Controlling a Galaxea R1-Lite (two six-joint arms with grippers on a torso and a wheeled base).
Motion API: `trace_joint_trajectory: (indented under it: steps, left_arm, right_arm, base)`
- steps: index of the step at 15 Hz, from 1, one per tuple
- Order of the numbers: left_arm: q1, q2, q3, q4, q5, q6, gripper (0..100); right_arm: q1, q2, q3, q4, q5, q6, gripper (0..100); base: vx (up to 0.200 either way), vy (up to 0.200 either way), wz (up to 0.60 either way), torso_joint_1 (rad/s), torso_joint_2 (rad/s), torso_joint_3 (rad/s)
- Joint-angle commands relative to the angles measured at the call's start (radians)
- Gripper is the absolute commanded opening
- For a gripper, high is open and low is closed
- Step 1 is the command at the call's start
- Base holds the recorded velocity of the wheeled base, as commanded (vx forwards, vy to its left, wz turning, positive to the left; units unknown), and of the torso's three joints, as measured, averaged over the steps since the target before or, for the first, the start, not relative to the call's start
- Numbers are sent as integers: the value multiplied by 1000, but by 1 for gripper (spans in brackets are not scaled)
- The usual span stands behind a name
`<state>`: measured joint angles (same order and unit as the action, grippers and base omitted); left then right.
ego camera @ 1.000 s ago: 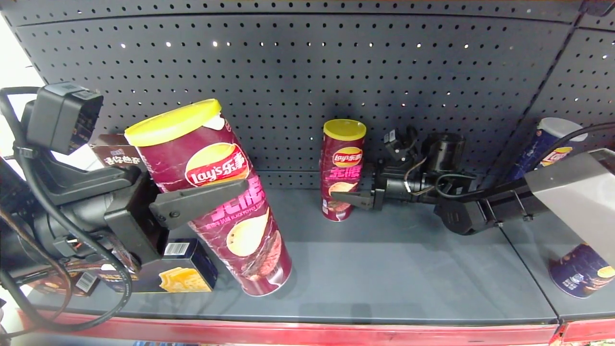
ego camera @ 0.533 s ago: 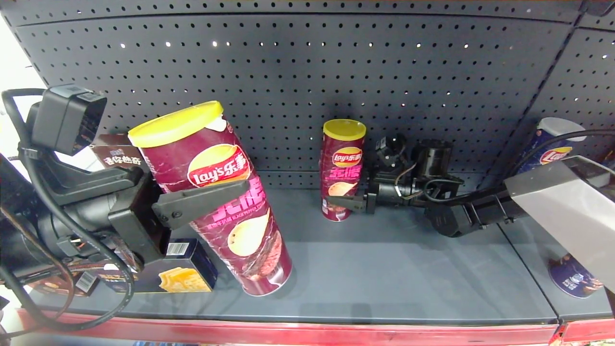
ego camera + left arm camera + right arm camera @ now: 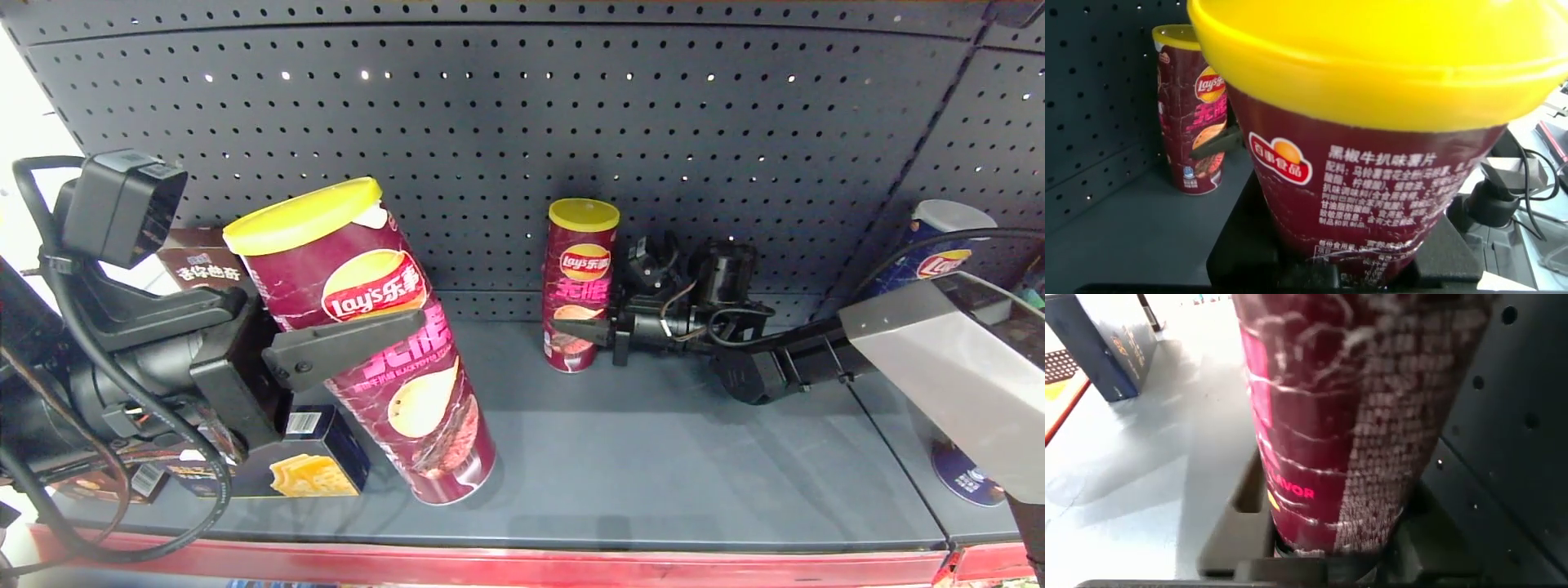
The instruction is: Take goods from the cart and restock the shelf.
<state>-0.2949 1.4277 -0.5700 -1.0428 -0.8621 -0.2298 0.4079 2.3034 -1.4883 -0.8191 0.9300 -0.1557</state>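
A tall maroon chips can [image 3: 424,416] with a yellow lid leans at the front left of the dark shelf [image 3: 653,457], its base at the shelf surface. My left gripper [image 3: 392,322] is shut around its middle; the left wrist view looks down on this can [image 3: 1372,163]. A second maroon can [image 3: 581,269] stands upright near the pegboard back wall. My right gripper [image 3: 575,331] is shut on its lower half, coming in from the right. The right wrist view has that can [image 3: 1323,416] between the fingers. It also appears as the far can [image 3: 1192,122] in the left wrist view.
A dark blue snack box [image 3: 314,465] lies behind the left can at the shelf's front, and a brown box [image 3: 200,261] sits further back left. Blue chips cans [image 3: 939,245] stand on the neighbouring shelf section to the right. A red lip [image 3: 522,563] edges the shelf front.
My right gripper has closed on its can near the back wall. The left can has moved slightly rightward in my left gripper.
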Motion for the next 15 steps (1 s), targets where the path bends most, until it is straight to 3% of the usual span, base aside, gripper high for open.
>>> trace_joint_trajectory:
  steps: [1,7,15]
  left_arm:
    - [3,2,1,0,0,0,0]
    - [3,-3,2,0,0,0,0]
    - [5,-9,2,0,2,0,0]
  right_arm:
    - [0,-9,2,-2,-7,-1,0]
    - [17,-108,76,-40,-36,-4,0]
    - [129,-394,629,-287,-83,-4,0]
  base:
    - [0,0,0,0,0,0]
    - [0,0,0,0,0,0]
    - [0,0,0,0,0,0]
